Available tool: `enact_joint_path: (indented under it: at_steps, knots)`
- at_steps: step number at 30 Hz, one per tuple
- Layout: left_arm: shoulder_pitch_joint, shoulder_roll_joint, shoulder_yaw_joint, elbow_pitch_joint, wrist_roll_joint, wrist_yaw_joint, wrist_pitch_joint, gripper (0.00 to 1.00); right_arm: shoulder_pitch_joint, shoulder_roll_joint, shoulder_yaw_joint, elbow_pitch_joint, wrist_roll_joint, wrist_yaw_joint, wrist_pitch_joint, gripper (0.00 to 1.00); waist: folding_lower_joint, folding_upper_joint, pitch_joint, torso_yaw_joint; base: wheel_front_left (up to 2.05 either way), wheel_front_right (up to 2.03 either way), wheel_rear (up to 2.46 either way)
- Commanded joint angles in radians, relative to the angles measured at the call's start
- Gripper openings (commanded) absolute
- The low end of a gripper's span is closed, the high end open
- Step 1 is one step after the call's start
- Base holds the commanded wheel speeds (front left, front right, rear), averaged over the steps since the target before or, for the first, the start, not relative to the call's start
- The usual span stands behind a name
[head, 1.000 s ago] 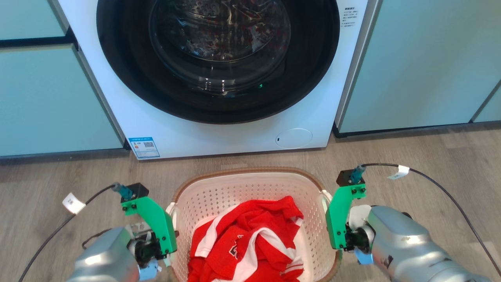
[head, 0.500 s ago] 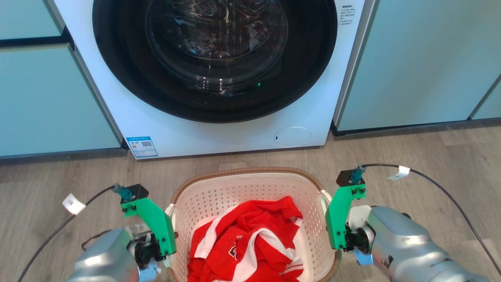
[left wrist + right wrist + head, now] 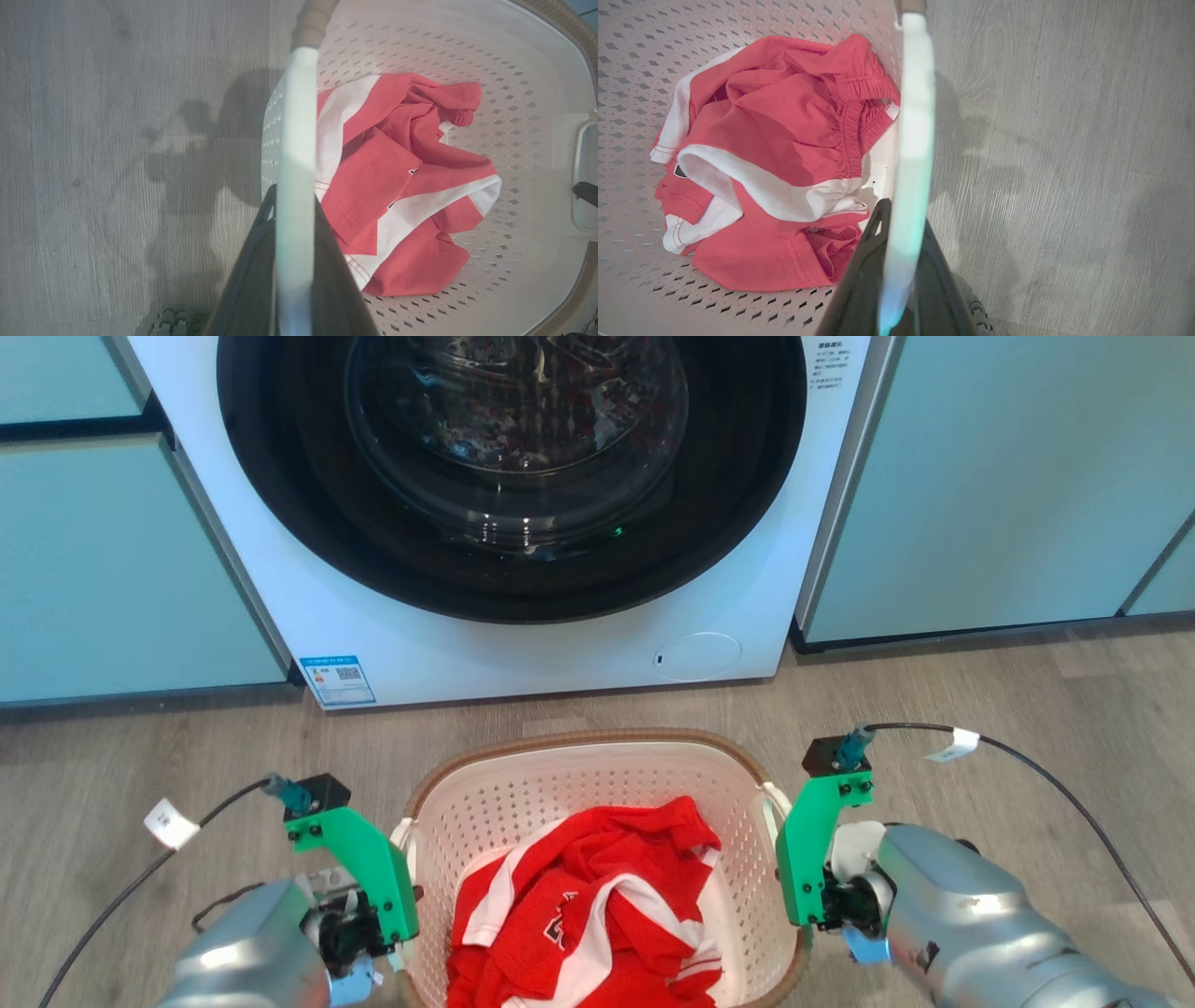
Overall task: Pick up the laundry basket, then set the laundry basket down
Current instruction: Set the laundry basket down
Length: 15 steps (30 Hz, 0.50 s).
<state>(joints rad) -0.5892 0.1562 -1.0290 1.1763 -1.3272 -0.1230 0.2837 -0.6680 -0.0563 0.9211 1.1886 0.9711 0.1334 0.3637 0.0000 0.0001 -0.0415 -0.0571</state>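
The laundry basket (image 3: 560, 793) is low before the washing machine (image 3: 523, 653), between both arms. The left pincer (image 3: 295, 205) clamps its left handle (image 3: 294, 116), the right pincer (image 3: 903, 219) its right handle (image 3: 915, 93). Uneven lifting could tilt it and let a thin handle slip. Inside lies a red-and-white garment (image 3: 597, 896).

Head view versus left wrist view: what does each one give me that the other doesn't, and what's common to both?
Head view, not the left wrist: the washing machine and the teal cabinets on either side of it. Left wrist, not the head: the left gripper up close, its dark fingers flanking the basket's white handle, plus a shadow on the floor. Both: the laundry basket, the red-and-white garment inside it, and the grey wood floor.
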Motion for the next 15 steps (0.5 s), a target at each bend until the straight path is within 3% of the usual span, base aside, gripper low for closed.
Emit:
enact_joint_path:
  at_steps: [1,15]
  knots:
    - [-0.069,0.058,0.024,-0.008,-0.013,-0.008,-0.016,0.00,-0.029,-0.029,0.010,-0.002,0.004,-0.003,-0.018,0.00,0.0000,-0.0001,0.003,0.001,0.00,0.00,0.00]
    - [-0.104,0.054,0.007,-0.013,-0.008,-0.008,-0.084,0.00,-0.059,-0.039,0.038,-0.016,0.027,-0.003,-0.061,0.00,0.0000,-0.0001,0.095,0.009,0.00,0.00,0.00]
